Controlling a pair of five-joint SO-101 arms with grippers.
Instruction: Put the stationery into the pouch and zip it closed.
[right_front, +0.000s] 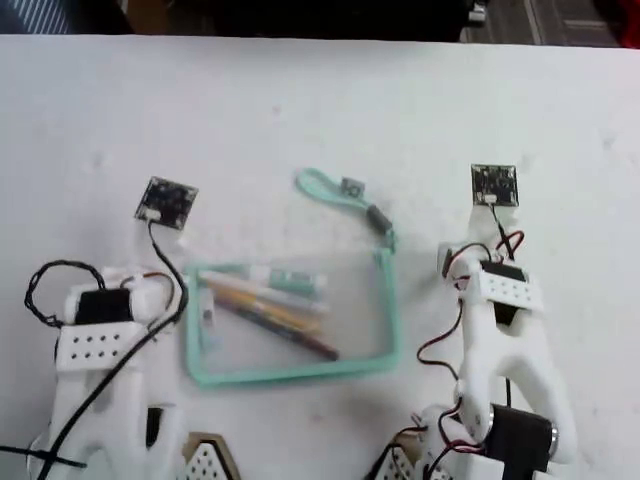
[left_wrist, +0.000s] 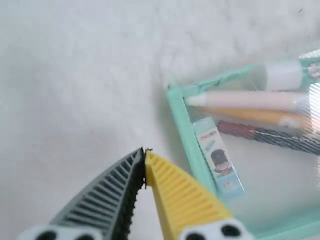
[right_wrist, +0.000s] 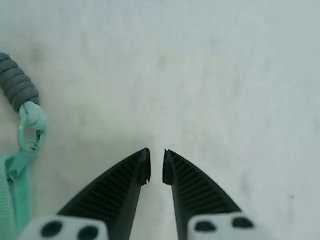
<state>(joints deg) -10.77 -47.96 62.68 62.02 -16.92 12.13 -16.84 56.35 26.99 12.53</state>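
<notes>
Here, pens (right_front: 272, 306) inside pouch (right_front: 290, 376), white table (right_front: 300, 100)

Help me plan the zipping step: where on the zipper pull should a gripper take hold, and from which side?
Probably the grey wrapped cord on the pull, which lies flat on the table, sticking out past the pouch corner with bare space around it. Come from above with the right gripper, closing across the cord.

Glossy clear plastic pouch (right_front: 355, 300), matt white table (right_front: 300, 100), ribbed plastic right pincer (right_wrist: 156, 167)
</notes>
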